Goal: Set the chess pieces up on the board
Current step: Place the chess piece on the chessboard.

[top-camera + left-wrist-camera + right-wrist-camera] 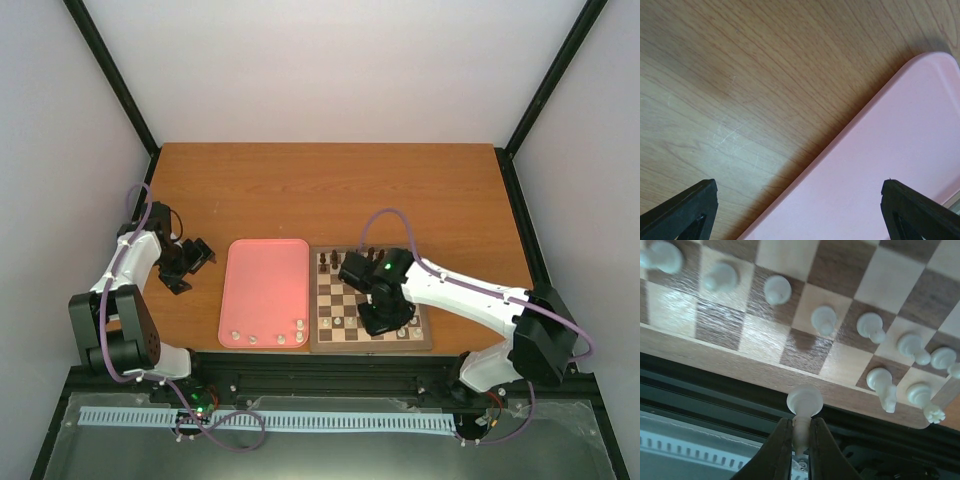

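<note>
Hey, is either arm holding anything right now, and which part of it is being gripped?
The right gripper pinches a white chess piece by its stem, leaving its round head free. The left gripper is open and holds nothing.

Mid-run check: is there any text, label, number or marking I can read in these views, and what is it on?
None readable.
The chessboard border shows no rank or file markings in the right wrist view.
The pink tray is plain.
The white pawn held in the right fingers bears no mark.
The only sign is a green light on the right arm, not text.
</note>
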Controlling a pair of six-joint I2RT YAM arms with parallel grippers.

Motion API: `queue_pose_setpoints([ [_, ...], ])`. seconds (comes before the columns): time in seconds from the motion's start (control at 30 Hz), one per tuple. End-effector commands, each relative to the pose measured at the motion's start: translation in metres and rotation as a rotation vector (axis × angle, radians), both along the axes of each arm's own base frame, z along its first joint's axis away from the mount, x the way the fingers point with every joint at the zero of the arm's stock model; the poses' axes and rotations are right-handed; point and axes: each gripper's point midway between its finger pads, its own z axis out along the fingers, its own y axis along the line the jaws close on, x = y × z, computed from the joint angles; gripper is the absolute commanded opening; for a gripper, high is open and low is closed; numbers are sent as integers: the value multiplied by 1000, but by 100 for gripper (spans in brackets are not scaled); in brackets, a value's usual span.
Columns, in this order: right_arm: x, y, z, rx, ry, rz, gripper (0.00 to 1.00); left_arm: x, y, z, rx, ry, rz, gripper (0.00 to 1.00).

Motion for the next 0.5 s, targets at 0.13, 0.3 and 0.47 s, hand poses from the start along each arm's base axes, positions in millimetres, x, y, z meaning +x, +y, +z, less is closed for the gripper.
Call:
queue_pose_setpoints([
  [0.13,-9,-18,-18,-10,39,-85,3,4,1,1,1,-8,12,100],
  [0.3,0,-25,-20,-11,24,-116,3,3,1,1,4,-6,12,100],
  [0.47,5,-26,-26,-8,34,-122,3,3,2,1,9,-8,11,100],
])
